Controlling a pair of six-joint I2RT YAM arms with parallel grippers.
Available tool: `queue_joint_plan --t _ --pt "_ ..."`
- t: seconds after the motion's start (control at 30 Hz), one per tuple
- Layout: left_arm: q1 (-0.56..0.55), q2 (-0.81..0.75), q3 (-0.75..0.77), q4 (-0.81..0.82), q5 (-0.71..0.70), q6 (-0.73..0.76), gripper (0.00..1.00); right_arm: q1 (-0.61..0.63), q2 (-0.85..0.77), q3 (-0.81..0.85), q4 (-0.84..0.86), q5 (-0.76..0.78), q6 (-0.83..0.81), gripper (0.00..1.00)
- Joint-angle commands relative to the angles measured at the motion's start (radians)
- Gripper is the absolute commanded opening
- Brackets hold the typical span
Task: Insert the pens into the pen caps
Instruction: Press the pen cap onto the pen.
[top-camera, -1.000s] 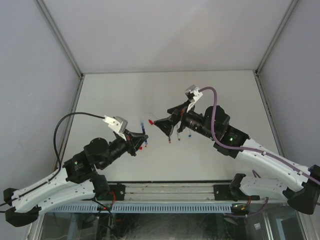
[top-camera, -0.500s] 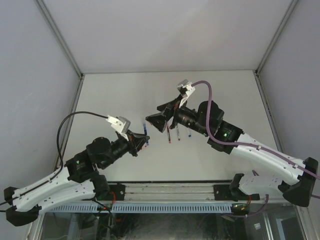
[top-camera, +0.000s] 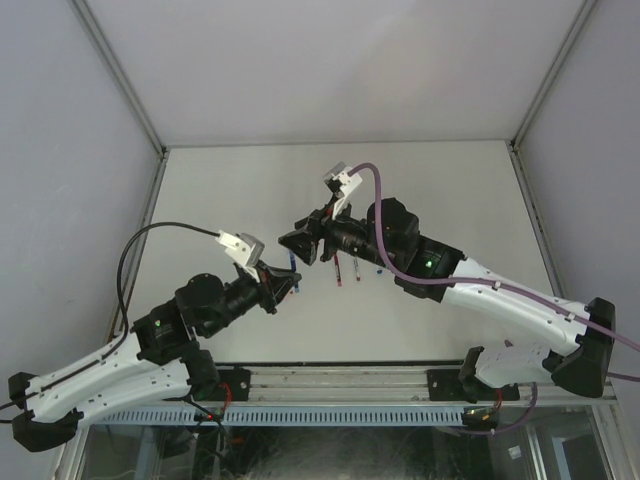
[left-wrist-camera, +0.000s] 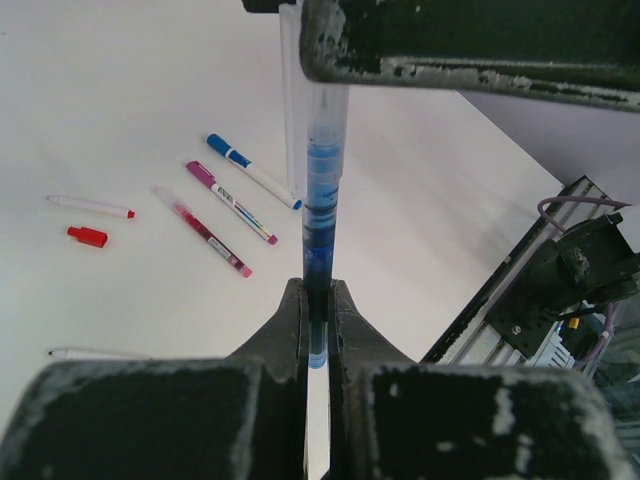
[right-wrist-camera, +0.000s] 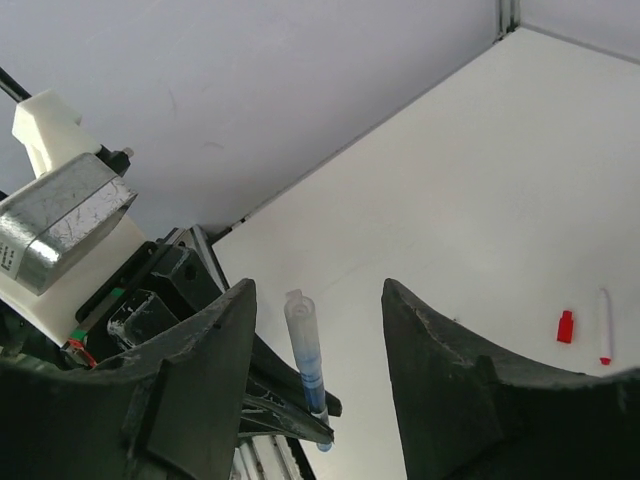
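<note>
Pens are divided between one gripper and the tabletop. Nearest the arm bases, a blue-ink pen (left-wrist-camera: 318, 200) with a clear barrel is held off the tabletop (top-camera: 460, 190), clamped tight at its lower end by the fingertips of the left gripper (left-wrist-camera: 318, 305). Its free end is pointed towards the right gripper (right-wrist-camera: 318, 292). That gripper is seen just beyond, its fingers parted to either side of the free end without touching it — nothing is grasped there.

Farther out, three pens are laid side by side on the tabletop, roughly parallel: a blue pen (left-wrist-camera: 252, 172), a magenta pen (left-wrist-camera: 230, 203) and a red pen (left-wrist-camera: 202, 232). Off to one side of these, a white pen with a red tip (left-wrist-camera: 90, 206) is seen — a red cap (left-wrist-camera: 87, 236) lies just beside it, not fitted on. Another thin white pen (left-wrist-camera: 95, 353) is partly visible at the frame edge of the left wrist view; its colour end cannot be made out.
</note>
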Motion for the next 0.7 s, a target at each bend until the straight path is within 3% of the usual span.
queue_joint_plan --t 0.0,0.23,0.5,0.67 --pt "0.004 0.0 0.053 0.041 0.015 0.014 0.0 0.019 0.001 0.07 0.002 0.02 -0.053 0.51" --pt "0.005 0.002 0.056 0.039 0.017 0.014 0.0 0.023 0.028 0.097 -0.019 0.011 -0.07 0.4" --pt "0.005 0.006 0.066 0.032 0.017 0.018 0.0 0.034 0.053 0.102 -0.039 0.012 -0.086 0.39" --pt "0.004 0.008 0.067 0.031 0.013 0.017 0.0 0.035 0.055 0.102 -0.052 0.011 -0.095 0.22"
